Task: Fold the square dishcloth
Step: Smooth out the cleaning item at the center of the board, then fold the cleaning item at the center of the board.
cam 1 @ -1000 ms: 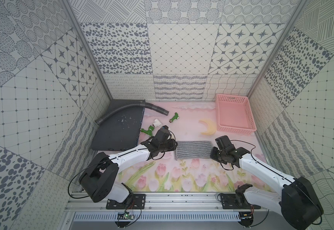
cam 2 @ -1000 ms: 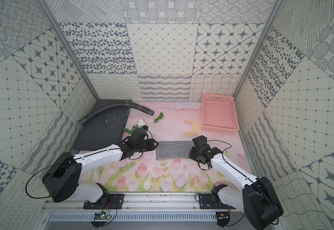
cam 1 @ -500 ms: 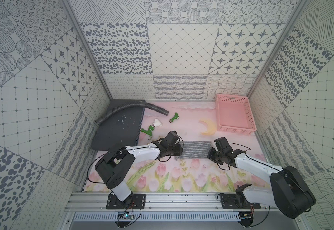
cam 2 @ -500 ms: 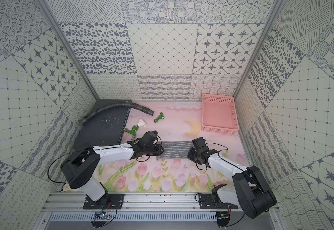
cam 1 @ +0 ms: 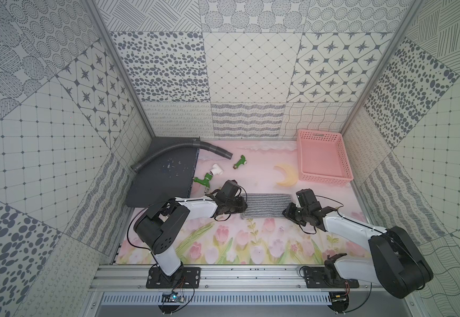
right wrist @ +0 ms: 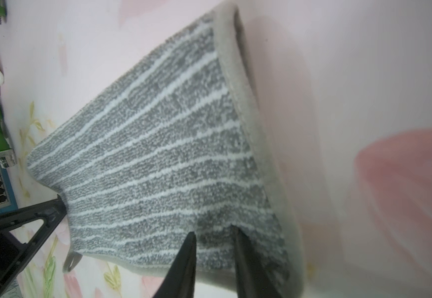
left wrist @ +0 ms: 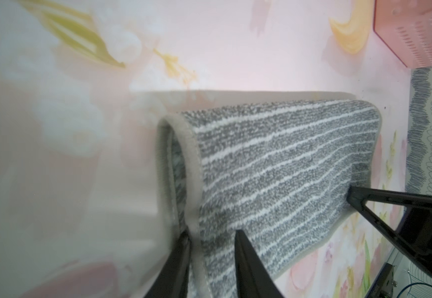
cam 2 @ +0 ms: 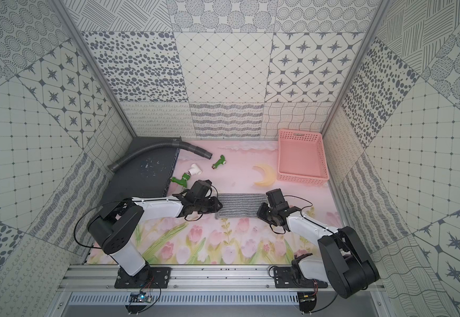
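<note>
The square dishcloth is grey with thin white stripes. It lies folded in half as a flat strip on the flowered mat, between my two grippers. My left gripper is at its left end. In the left wrist view the gripper straddles the cloth's looped hem, jaws a little apart and the cloth not pinched. My right gripper is at the right end. In the right wrist view it stands open, both tips resting on top of the cloth.
A pink basket stands at the back right, with a yellow crescent beside it. Behind the left gripper lie a green tap, a white pipe fitting and a second green tap. A grey hose lies across a dark board.
My left gripper has come down onto the cloth's left end. The right gripper has shifted slightly left and opened its jaws. The cloth lies where it was.
</note>
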